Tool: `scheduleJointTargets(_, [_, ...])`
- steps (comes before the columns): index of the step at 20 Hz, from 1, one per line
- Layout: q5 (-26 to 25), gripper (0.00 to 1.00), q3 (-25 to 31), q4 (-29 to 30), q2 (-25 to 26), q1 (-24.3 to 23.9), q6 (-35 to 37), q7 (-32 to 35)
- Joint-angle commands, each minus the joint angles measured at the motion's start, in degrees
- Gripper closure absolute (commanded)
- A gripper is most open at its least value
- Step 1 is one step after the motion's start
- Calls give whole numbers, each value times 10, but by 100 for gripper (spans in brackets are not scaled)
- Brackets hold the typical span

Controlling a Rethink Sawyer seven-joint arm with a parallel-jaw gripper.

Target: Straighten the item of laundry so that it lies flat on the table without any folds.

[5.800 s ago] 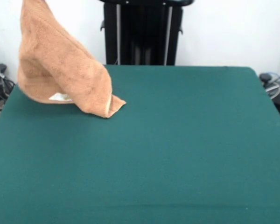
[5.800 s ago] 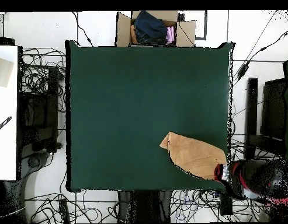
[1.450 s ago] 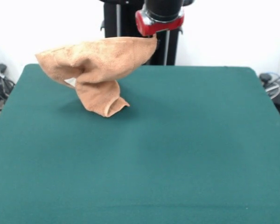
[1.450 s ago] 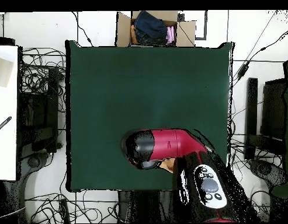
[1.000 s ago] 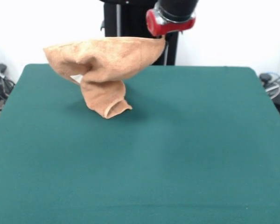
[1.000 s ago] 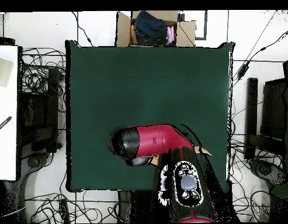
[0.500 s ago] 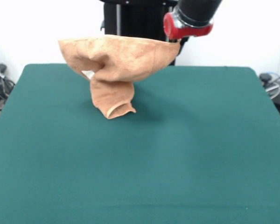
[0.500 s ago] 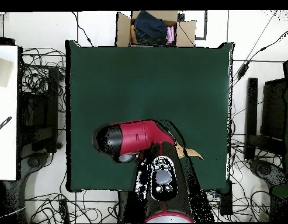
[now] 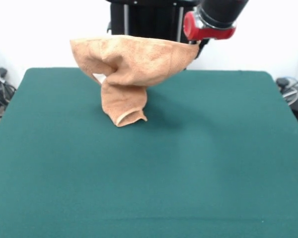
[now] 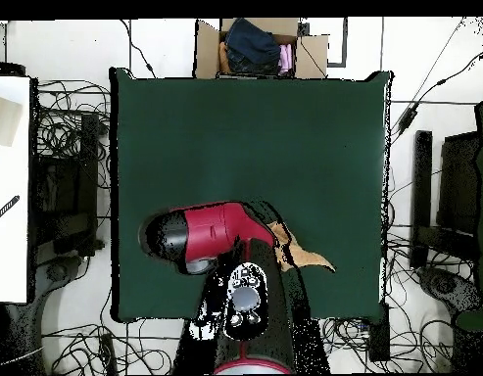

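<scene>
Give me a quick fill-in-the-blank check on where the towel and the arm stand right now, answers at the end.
1. The towel hangs from one corner held up near the arm's ____ collar.
2. Only the towel's lowest tip touches the ____ table.
3. The towel is bunched, not yet lying ____.
4. In the overhead view, a cardboard ____ of clothes sits beyond the table's edge farthest from the robot's base.

Answers: red; green; flat; box

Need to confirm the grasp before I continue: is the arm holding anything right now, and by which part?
The gripper holds the towel by one edge end, lifted; its lower tip touches the table.
</scene>
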Motion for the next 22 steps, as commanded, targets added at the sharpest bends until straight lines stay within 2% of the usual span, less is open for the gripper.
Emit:
scheduleJointTargets(1, [32, 100, -26, -27, 5, 28, 47, 171])
scheduleJointTargets(22, [59, 100, -92, -61, 22, 117, 87, 218])
